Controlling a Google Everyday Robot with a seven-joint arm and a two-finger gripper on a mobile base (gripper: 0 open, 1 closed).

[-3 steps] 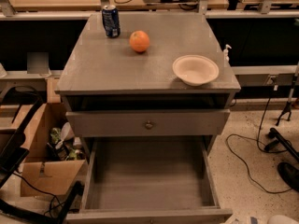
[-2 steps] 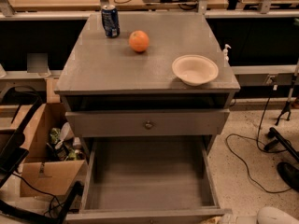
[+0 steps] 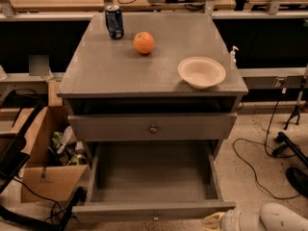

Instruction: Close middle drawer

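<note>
At the bottom right edge of the view, the robot's pale two-finger gripper [image 3: 214,221] pokes in from a white rounded arm segment [image 3: 276,217], low down near the speckled floor. Whether it is released or clenched cannot be told.

Just beside the gripper, to its left, is the right front corner of the middle drawer [image 3: 144,210], a long, deep grey wooden box with a flat front; the two look very close, though contact cannot be made out. This drawer stands pulled far out of the grey wooden cabinet [image 3: 144,76], its front reaching away to the left of the gripper.

Above and behind it, farther from the gripper, the upper drawer front with a small round knob [image 3: 153,128] sits pushed in. On the cabinet top, well apart from the gripper, are a cream shallow bowl [image 3: 201,72], a round orange fruit [image 3: 144,43] and a blue drink can [image 3: 114,21], upright. Far to the left, an open cardboard box [image 3: 45,148] rests on the floor.
</note>
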